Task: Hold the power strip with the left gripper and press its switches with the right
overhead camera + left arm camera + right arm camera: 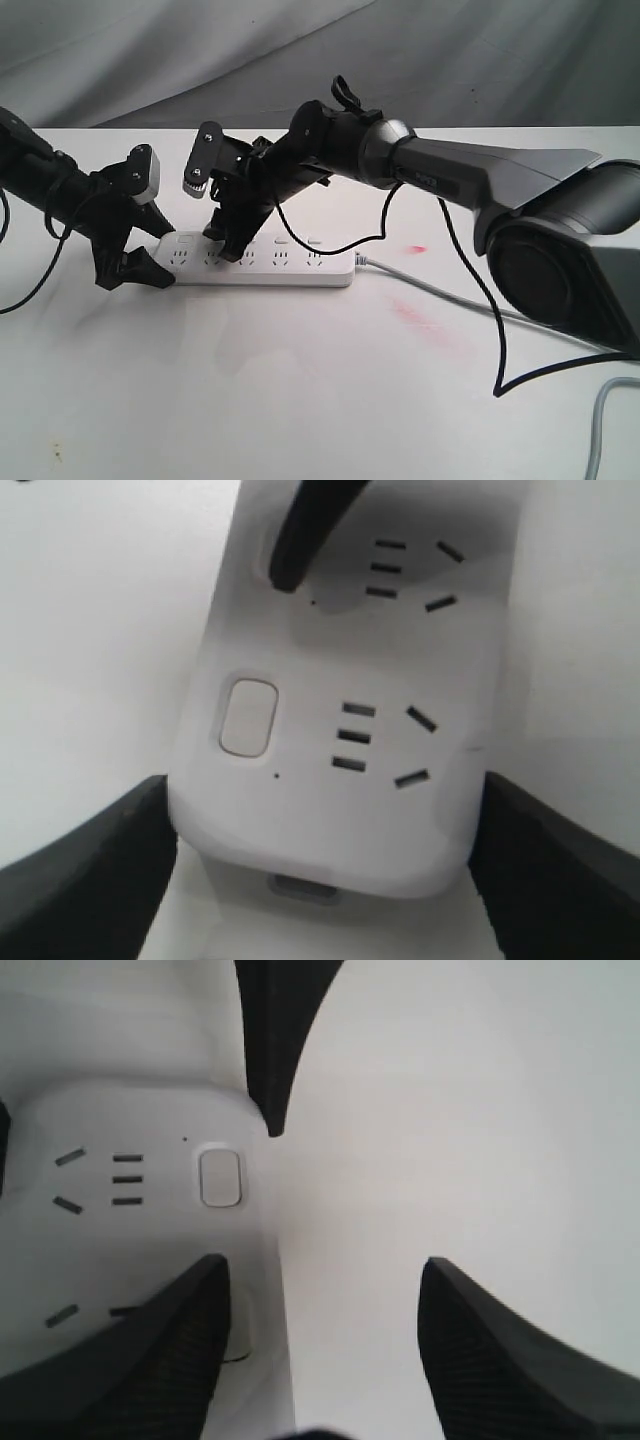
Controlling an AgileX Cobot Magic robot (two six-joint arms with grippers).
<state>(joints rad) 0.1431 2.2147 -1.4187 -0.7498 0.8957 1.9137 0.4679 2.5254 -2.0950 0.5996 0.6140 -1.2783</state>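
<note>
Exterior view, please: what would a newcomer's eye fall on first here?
The white power strip lies left of centre. The left gripper clamps its end; the open right gripper sets one finger on it. Red smears mark the table right of it.

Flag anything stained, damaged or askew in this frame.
On the white table, a small red spot sits just past the power strip's cord end, and a longer pinkish streak lies nearer the camera. Both look like stains. The strip lies flat, seemingly undamaged.
</note>
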